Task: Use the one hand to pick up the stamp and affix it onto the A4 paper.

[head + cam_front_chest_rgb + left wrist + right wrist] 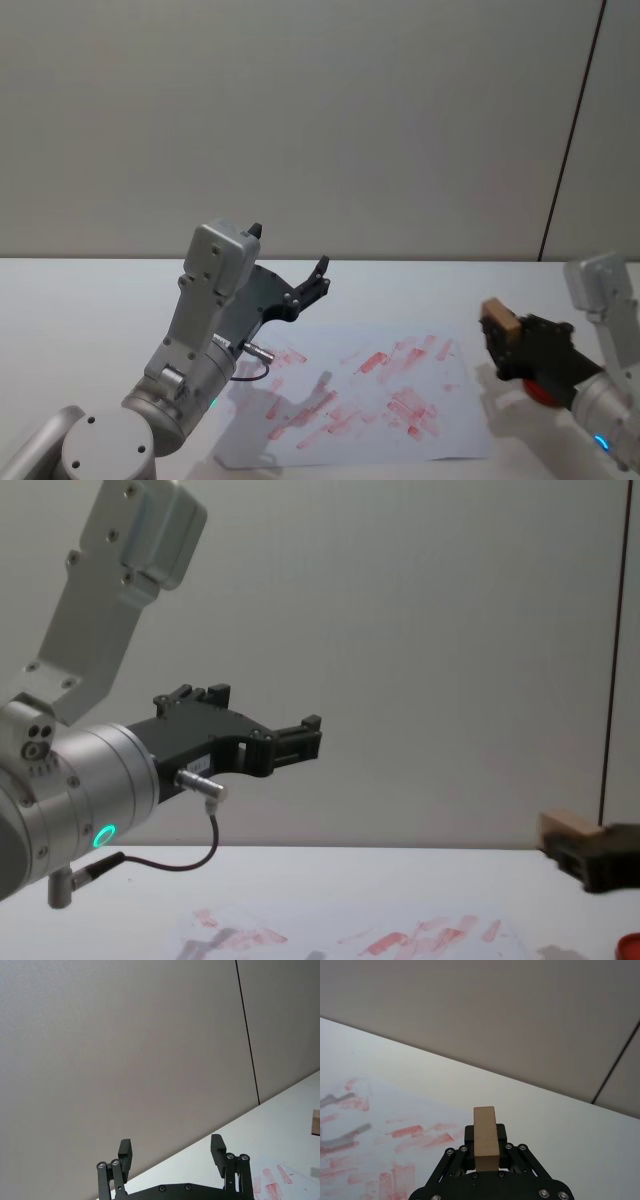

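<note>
- Pinching the wooden stamp (485, 1135) between its fingers, my right gripper (503, 338) hangs above the table, the block standing out past the fingertips.
- The paper (380, 400), crowded with red prints, lies below this gripper and to its left; a small red object (540, 392) sits just beneath it.
- My worry: a tilted press could twist the stamp in my hold and smear the print.
- My left gripper (171, 1146), fingers spread, hovers over the sheet's far side; swinging too wide could bump it.
- The table (100, 300) is white and bare; a grey panelled wall (300, 120) stands behind.
</note>
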Robot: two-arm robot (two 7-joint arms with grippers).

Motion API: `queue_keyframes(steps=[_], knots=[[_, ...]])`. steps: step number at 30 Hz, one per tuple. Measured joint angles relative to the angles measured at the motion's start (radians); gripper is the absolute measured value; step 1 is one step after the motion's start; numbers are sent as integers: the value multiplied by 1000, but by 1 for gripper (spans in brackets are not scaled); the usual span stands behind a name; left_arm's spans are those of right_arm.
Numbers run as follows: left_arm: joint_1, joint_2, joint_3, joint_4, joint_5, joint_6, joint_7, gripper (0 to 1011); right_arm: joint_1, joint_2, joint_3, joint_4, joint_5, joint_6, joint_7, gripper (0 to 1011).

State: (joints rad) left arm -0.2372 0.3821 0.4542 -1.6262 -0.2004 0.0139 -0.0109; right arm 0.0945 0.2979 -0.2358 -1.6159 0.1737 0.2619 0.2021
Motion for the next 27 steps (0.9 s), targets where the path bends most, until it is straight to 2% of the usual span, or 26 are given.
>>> queue_keyframes(steps=[7, 13, 19, 27], knots=[[0, 0, 0, 0, 0, 0, 0, 1002, 27, -23, -18, 3, 5, -11, 74, 221], [0, 0, 0, 0, 0, 0, 0, 1003, 50, -41, -38, 21, -13, 10, 136, 221], [0, 0, 0, 0, 0, 0, 0, 1002, 78, -63, -69, 65, -64, 61, 207, 221], [0, 0, 0, 0, 0, 0, 0, 1003, 102, -84, -101, 125, -129, 115, 265, 221]])
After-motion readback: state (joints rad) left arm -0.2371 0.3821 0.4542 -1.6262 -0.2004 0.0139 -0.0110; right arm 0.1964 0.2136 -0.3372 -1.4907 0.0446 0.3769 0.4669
